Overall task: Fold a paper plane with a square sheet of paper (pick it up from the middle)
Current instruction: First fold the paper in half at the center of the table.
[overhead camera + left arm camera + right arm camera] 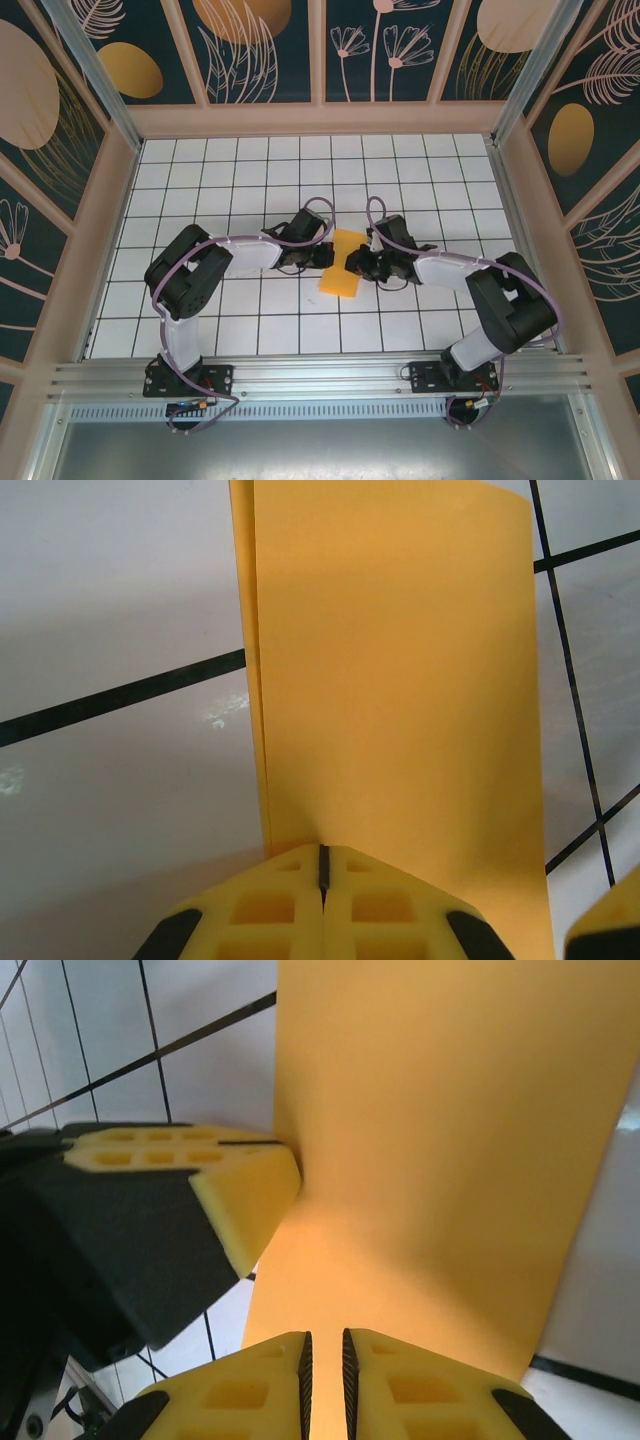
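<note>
Left gripper (322, 868) pinched fully shut on one edge of the sheet of paper (400, 680). Right gripper (325, 1355) narrowed to a slit, over the paper. Orange-yellow paper folded double into an oblong, lying between both grippers, over the middle of the white gridded surface (250, 170).

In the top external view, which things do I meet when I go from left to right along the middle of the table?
left claw → folded orange-yellow paper → right claw
</note>
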### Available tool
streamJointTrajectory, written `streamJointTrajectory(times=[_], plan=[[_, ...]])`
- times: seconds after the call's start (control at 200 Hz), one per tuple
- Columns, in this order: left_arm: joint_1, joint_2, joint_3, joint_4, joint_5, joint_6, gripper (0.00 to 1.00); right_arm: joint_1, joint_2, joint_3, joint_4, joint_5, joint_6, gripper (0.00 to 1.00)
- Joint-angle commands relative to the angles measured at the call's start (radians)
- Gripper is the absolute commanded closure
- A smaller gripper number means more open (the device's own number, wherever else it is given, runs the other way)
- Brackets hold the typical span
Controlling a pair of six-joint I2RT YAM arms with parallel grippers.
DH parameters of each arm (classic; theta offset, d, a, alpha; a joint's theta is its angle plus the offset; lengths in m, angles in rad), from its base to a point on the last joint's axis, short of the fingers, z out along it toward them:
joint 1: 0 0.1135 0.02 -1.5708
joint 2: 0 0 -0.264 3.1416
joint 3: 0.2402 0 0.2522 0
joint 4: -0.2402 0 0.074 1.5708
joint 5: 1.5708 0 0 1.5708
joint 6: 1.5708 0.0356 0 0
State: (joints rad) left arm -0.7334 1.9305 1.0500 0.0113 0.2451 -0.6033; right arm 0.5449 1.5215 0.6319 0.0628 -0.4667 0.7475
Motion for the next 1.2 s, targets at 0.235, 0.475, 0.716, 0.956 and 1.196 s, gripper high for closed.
streamJointTrajectory(times=[0.235, 0.475, 0.716, 0.956, 1.196], plan=[[-0.006, 0.031, -0.045, -0.143, -0.05, -0.002, 1.0, 0.037, 0.003, -0.102, 0.017, 0.025, 0.054, 0.8], [-0.006, 0.028, -0.047, -0.124, -0.037, -0.014, 1.0, 0.082, -0.096, -0.116, 0.011, 0.009, 0.073, 0.78], [-0.006, 0.026, -0.041, -0.131, -0.036, -0.012, 1.0, 0.12, -0.02, -0.141, -0.002, 0.055, 0.076, 0.79], [-0.006, 0.021, -0.036, -0.136, -0.035, -0.013, 1.0, 0.127, -0.105, -0.135, -0.041, 0.052, 0.076, 0.78], [-0.006, 0.027, -0.028, -0.131, -0.026, -0.018, 1.0, 0.105, -0.108, -0.201, -0.014, 0.066, 0.08, 0.77]])
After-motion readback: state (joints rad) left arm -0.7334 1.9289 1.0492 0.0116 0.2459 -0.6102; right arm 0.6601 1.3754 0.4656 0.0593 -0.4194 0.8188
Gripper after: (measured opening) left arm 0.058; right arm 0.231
